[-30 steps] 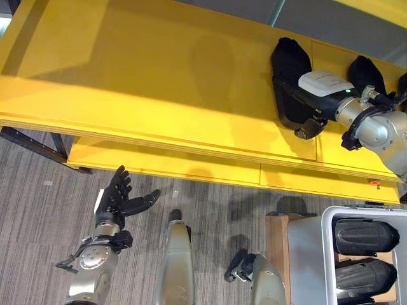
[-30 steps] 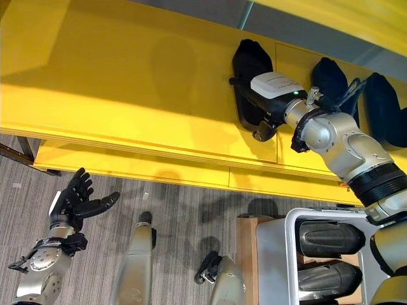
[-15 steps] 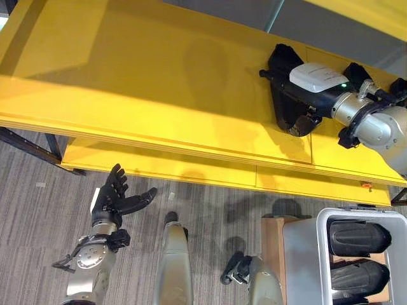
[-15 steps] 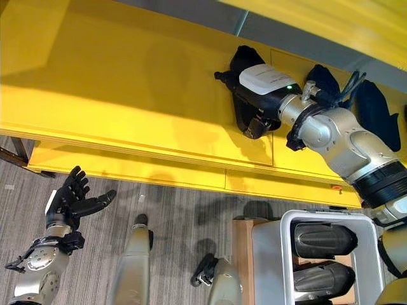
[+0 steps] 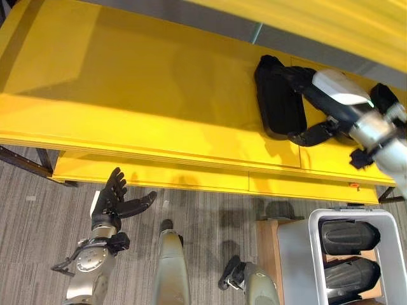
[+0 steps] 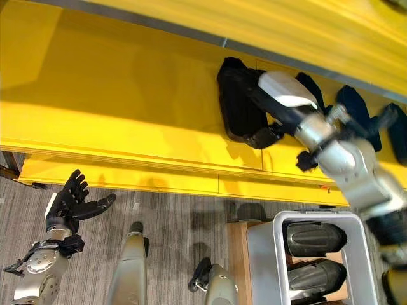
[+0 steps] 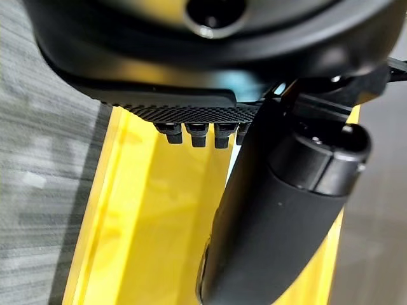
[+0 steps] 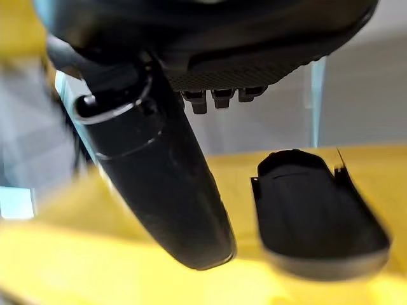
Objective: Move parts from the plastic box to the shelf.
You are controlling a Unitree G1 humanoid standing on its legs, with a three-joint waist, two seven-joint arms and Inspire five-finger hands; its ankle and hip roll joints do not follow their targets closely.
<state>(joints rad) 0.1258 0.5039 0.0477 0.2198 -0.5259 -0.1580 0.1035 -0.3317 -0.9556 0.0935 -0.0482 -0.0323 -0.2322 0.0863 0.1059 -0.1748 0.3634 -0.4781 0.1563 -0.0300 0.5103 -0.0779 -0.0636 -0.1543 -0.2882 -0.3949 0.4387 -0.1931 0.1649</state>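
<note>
Right eye view: right robot hand lifts away from a black part on the yellow shelf (fingers straight); left robot hand hangs open below the shelf.

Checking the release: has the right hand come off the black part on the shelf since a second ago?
Yes. The right hand has risen; the black part now lies free below it.

Glossy yellow shelf, matt black part, smooth pale plastic box, ribbed grey floor.
</note>
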